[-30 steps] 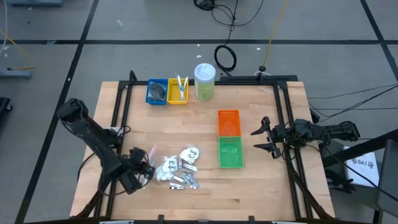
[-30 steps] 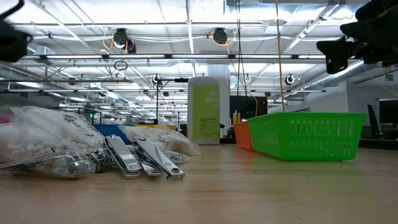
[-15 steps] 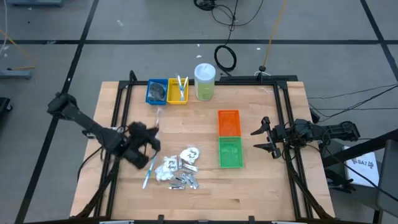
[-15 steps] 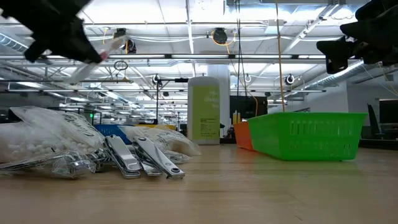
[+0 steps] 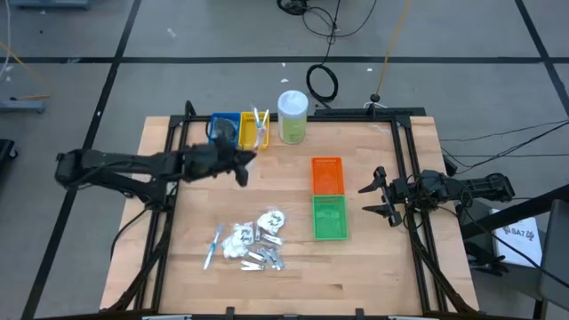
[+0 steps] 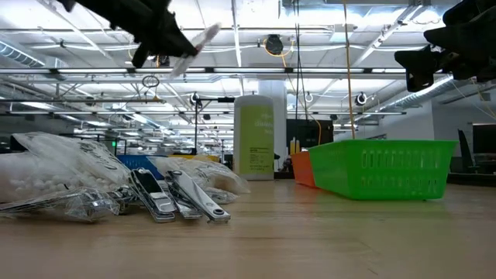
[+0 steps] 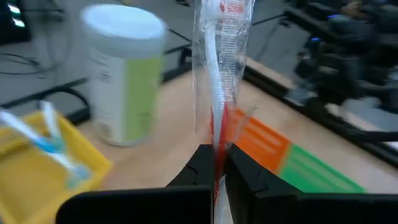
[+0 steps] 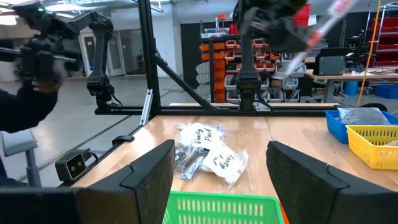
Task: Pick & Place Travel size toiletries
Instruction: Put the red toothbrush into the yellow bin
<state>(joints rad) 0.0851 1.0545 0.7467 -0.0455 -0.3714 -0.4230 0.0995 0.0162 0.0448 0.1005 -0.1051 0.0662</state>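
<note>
My left gripper [image 5: 242, 162] hangs above the table's far left part, just short of the yellow tray [image 5: 255, 130], shut on a slim red-and-white stick in clear wrap [image 7: 219, 74]. In the low view that stick [image 6: 198, 40] juts out past the gripper [image 6: 164, 37]. More toiletries lie in a pile [image 5: 256, 240] near the front: white crinkly packets, silvery pieces and a blue-white stick [image 5: 212, 247] flat on the wood beside them. My right gripper [image 5: 378, 197] waits open at the table's right side, off the table top. My left gripper pinches the wrapped stick near its one end [image 7: 218, 144] between its two fingers. The fingers [image 7: 244, 169] come from the table's left, almost level, and the stick runs on past them. It is lifted clear of the table and slants upward.
A blue tray [image 5: 222, 132], partly under my left arm, stands next to the yellow tray, which holds several sticks. The tall clear jar with a white lid [image 5: 292, 116] is to their right. An orange tray [image 5: 327, 174] and a green tray [image 5: 329, 217] sit right of centre.
My left gripper has risen from beside the pile at the near left and swung toward the far edge, up to the yellow tray, rolling its wrist on the way. The wrapped stick has gone with it, lifted clear of the table. The pile has stayed put.
</note>
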